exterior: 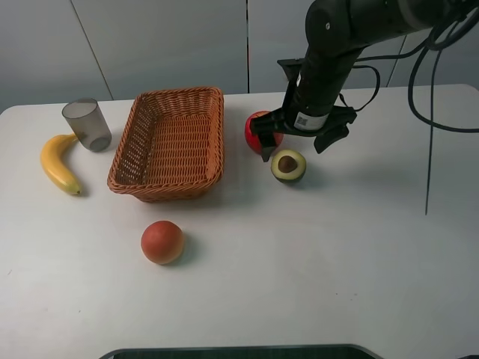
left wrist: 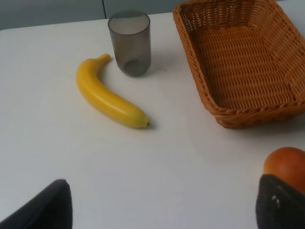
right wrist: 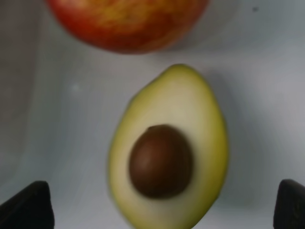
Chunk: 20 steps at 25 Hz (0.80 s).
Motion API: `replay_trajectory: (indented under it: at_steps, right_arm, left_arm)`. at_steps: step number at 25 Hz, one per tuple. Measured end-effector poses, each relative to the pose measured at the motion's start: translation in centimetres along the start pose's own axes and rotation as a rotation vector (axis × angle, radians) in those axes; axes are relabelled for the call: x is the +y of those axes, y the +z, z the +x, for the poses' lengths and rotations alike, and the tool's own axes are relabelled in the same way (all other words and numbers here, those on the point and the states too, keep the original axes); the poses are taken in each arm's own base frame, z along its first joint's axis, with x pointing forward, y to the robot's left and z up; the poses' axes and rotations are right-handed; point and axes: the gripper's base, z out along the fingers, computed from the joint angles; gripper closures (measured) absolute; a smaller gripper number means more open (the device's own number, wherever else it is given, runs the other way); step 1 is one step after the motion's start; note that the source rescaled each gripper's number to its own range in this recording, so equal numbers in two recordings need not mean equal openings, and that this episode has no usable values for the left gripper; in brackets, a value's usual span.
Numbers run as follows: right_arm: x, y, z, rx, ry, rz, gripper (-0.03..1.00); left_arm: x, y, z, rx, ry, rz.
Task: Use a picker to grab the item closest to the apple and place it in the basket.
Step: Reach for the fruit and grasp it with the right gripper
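A halved avocado [exterior: 288, 165] with a brown pit lies cut side up on the white table, right beside a red apple [exterior: 260, 130]. The right wrist view shows the avocado [right wrist: 169, 152] large and close, with the apple [right wrist: 126, 21] just beyond it. My right gripper [exterior: 293, 148] hangs open directly above the avocado, one fingertip [right wrist: 28, 205] on each side, not touching it. A wicker basket [exterior: 171, 142] stands to the left of the apple, with nothing in it. My left gripper [left wrist: 162, 210] is open over bare table; its arm is out of the high view.
A yellow banana [exterior: 58, 161] and a grey cup [exterior: 87, 124] lie left of the basket. An orange-red round fruit [exterior: 162, 242] sits in front of the basket. Black cables [exterior: 430, 90] hang at the right.
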Motion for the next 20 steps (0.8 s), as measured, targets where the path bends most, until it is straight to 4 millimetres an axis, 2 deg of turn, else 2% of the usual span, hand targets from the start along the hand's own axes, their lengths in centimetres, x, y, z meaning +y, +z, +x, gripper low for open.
replay_trajectory:
  at_steps: [14,20]
  right_arm:
    - [-0.2,3.6,-0.4,0.010,0.049,0.044,-0.03]
    - [-0.2,4.2,-0.6,-0.011,0.055,0.055,-0.03]
  left_arm:
    - [0.0,0.0,0.0,0.000,0.000,0.000]
    - [0.0,0.0,0.0,0.000,0.000,0.000]
